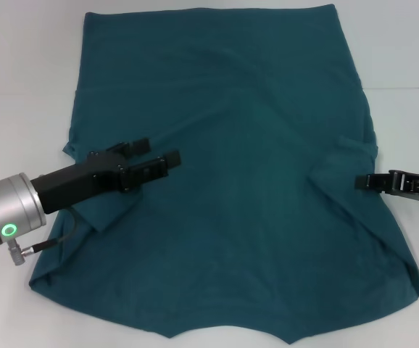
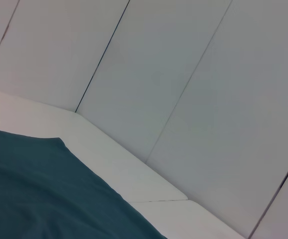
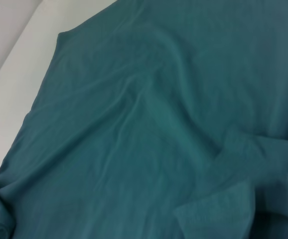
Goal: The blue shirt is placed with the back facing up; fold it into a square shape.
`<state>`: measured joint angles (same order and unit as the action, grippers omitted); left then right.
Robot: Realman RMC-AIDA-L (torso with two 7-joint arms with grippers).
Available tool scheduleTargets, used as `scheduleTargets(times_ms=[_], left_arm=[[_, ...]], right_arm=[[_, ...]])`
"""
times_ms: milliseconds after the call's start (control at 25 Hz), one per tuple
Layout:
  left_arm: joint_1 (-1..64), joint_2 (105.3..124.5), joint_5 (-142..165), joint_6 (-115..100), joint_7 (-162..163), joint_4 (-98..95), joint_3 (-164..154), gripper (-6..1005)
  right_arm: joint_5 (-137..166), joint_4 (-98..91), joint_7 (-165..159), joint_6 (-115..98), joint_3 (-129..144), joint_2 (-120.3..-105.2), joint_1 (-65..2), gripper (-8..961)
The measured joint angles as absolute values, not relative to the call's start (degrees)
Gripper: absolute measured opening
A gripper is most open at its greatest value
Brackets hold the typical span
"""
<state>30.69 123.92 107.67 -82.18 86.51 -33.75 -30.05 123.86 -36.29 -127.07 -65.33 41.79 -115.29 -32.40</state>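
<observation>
Two claws appear in the head view, one at each side of the blue shirt (image 1: pixel 231 181). Left claw (image 1: pixel 155 154): black, at the end of a black forearm and a silver wrist section with a green ring light (image 1: pixel 9 230); it reaches in from the robot's left and lies over the shirt's left part, its two fingers (image 1: pixel 159 164) spread apart with nothing between them (released). Just below and behind this claw, a sleeve (image 1: pixel 104 210) is folded inward onto the body of the shirt. Right claw (image 1: pixel 363 182): black, entering from the robot's right edge at about mid-height of the shirt, its tip at the cloth's right border beside a second inward fold (image 1: pixel 340 177); whether its fingers are parted or pressed together cannot be told, nor whether they pinch the cloth.

Shirt: dark teal-blue, spread flat with a plain side up on the white tabletop (image 1: pixel 28 87), covering most of the surface in front of the robot. Its straight edge lies at the far side, and its curved, uneven edge lies at the near side. Soft creases run diagonally across the middle.

Left wrist view: one corner of the shirt (image 2: pixel 44 189) on the white tabletop (image 2: pixel 134 174), with pale wall panels (image 2: pixel 194 89) beyond the edge. Right wrist view: the wrinkled cloth (image 3: pixel 149 129) fills nearly the whole field, with a folded flap (image 3: pixel 218 209) lying on top of it and a strip of tabletop (image 3: pixel 29 64) at one corner.
</observation>
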Motion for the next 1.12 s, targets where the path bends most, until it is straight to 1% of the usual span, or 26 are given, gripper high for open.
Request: scheduleTargets(times_ms=[160, 400, 600, 760, 1000, 1120], left_arm=[[30.7, 123.92, 107.7, -82.1, 86.5, -33.8, -30.1, 922], [30.7, 123.92, 107.7, -82.1, 86.5, -33.8, -30.1, 922], [30.7, 123.92, 107.6, -82.0, 86.5, -33.7, -30.1, 921], [30.7, 123.92, 107.6, -81.9, 86.6, -33.8, -30.1, 921], [30.8, 123.92, 107.6, -81.9, 86.6, -33.8, -30.1, 921], [30.8, 123.92, 107.6, -81.9, 86.6, -33.8, -30.1, 921]], right_arm=[[123.9, -36.3, -126.6, -65.3, 42.0, -115.33, -32.4, 456], [124.0, -36.3, -126.3, -65.0, 41.9, -115.41, -32.4, 233], [123.8, -36.3, -125.3, -65.5, 41.9, -115.51, -32.5, 1], [123.6, -36.3, -124.2, -66.5, 42.0, -115.98, -33.5, 0], [123.7, -36.2, -122.6, -69.2, 42.4, -117.20, -36.0, -1], [124.0, -35.8, -122.6, -69.4, 43.9, -117.36, -36.7, 1]])
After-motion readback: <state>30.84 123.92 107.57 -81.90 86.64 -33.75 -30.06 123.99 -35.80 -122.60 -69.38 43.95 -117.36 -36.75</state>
